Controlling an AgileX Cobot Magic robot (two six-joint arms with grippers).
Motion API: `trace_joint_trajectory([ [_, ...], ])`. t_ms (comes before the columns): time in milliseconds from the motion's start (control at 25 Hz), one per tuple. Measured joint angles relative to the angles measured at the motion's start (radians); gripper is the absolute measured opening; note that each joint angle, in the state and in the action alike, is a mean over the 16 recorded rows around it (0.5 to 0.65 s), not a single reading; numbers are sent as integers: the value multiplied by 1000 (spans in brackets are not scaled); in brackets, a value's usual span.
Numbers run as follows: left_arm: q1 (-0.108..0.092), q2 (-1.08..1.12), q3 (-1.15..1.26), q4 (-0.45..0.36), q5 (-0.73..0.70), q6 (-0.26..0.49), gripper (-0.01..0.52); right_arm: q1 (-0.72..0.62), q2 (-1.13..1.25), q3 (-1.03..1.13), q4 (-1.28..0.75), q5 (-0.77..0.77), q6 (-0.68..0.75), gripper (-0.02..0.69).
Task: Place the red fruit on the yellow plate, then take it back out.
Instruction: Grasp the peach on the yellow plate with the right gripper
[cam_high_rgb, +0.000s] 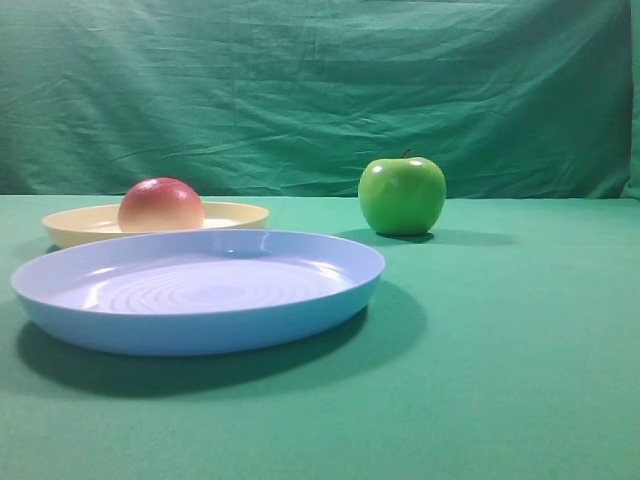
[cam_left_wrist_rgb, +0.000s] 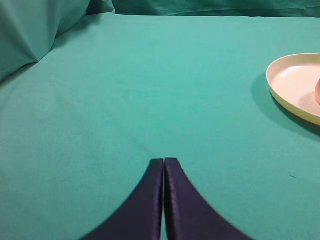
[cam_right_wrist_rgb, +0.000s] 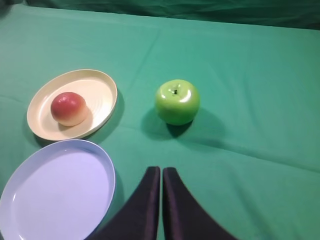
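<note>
Fruit in plate, second plate in front, apple off to the right.

Red fruit (cam_right_wrist_rgb: 69, 108) resting inside the yellow plate (cam_right_wrist_rgb: 102, 85) at left rear of the counter (cam_right_wrist_rgb: 250, 75); larger plate (cam_right_wrist_rgb: 55, 190) just before it, nearer the camera; apple (cam_right_wrist_rgb: 177, 101) standing apart to the right, on the counter.

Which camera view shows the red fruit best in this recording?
The right wrist view: the red fruit is seen whole from above, sitting inside the yellow plate. The exterior high view shows it side-on, its base hidden behind the plate rim. The left wrist view catches only a pink sliver at the right edge.
</note>
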Motion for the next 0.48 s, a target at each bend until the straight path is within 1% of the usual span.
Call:
trace_joint_trajectory([
  [240, 0, 0, 0, 0, 0, 0, 0, 26, 88, -43, 2, -21, -45, 0],
  [480, 0, 0, 0, 0, 0, 0, 0, 77, 253, -175, 4, -7, -117, 0],
])
